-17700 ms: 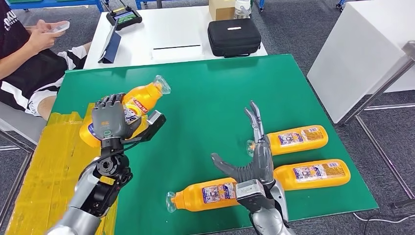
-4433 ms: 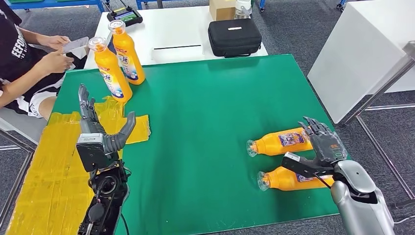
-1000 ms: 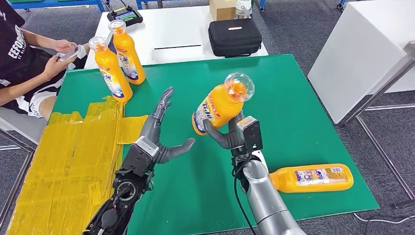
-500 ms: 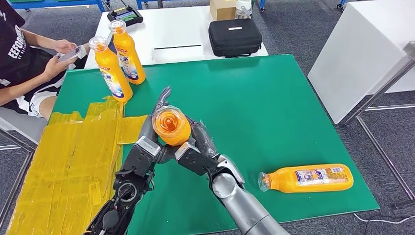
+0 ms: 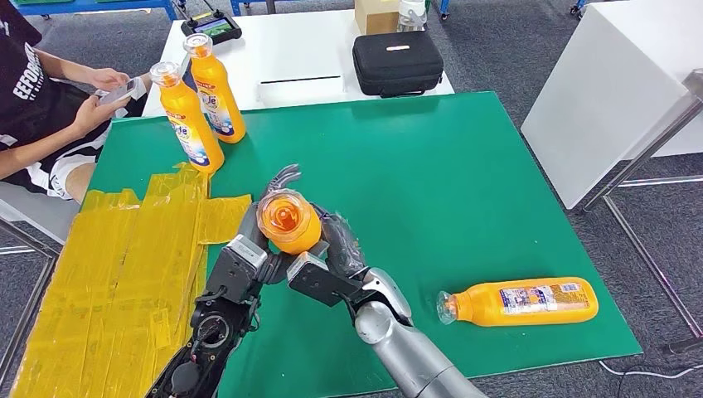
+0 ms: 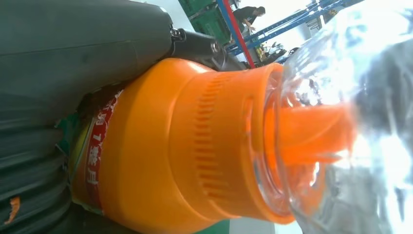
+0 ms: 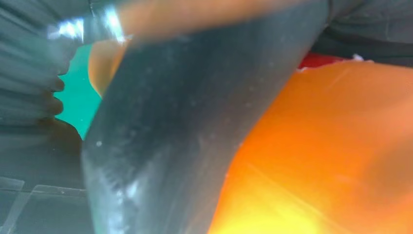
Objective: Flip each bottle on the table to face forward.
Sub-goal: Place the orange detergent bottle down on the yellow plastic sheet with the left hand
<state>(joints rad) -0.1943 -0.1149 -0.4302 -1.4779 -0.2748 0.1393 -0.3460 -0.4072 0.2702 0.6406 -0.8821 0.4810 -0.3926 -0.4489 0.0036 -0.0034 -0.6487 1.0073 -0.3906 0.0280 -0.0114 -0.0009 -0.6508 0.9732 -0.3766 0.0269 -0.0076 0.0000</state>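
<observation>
An orange bottle [image 5: 286,220] with a clear cap stands upright over the middle of the green table [image 5: 431,174], cap toward the camera. My right hand [image 5: 336,249] grips it from the right. My left hand [image 5: 249,245] wraps it from the left, fingers curled round its far side. Close up, the left wrist view shows the bottle [image 6: 185,146] against my left thumb [image 6: 83,48]. In the right wrist view my thumb [image 7: 185,122] presses on the bottle [image 7: 331,156]. Another bottle [image 5: 518,301] lies on its side at the front right. Two bottles [image 5: 186,116] [image 5: 217,87] stand upright at the back left.
Yellow tape strips [image 5: 108,274] cover the table's left part. A seated person [image 5: 41,91] holds a phone beyond the left corner. Behind stands a white table with a black case [image 5: 396,60]. A white cabinet [image 5: 613,83] is at the right.
My left hand's fingers, straight half a second ago, have curled round the bottle. The bottle and my right hand have barely shifted.
</observation>
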